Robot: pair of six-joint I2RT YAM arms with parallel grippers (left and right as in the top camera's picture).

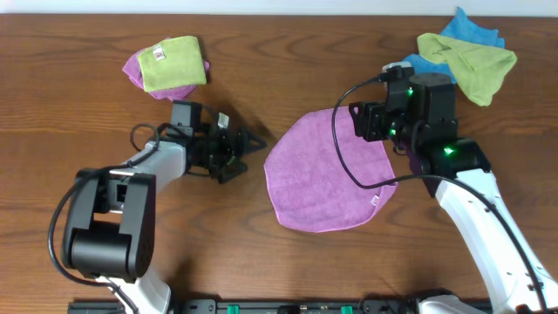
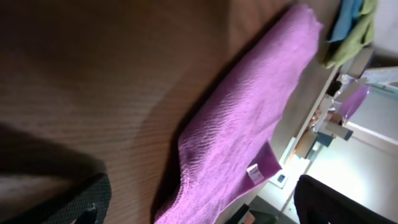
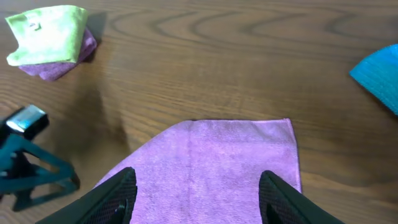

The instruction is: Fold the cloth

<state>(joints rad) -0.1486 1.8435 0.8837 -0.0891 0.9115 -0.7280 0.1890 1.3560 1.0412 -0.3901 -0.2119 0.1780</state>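
Lying flat near desk [image 1: 279, 52] centre, toward right edge: cloth [image 1: 323, 174]. Soft, light, limp; likely best pinched at corners. Right gripper [image 3: 198, 177] fingers apart over far edge; left gripper [image 1: 248, 157] fingers apart, beside cloth.

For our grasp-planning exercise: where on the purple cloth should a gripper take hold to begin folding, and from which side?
I'd pinch the far corner, coming down from above with the right gripper, open just short of it. The cloth lies flat, so only its edge offers a lip, and that corner is square and uncovered.
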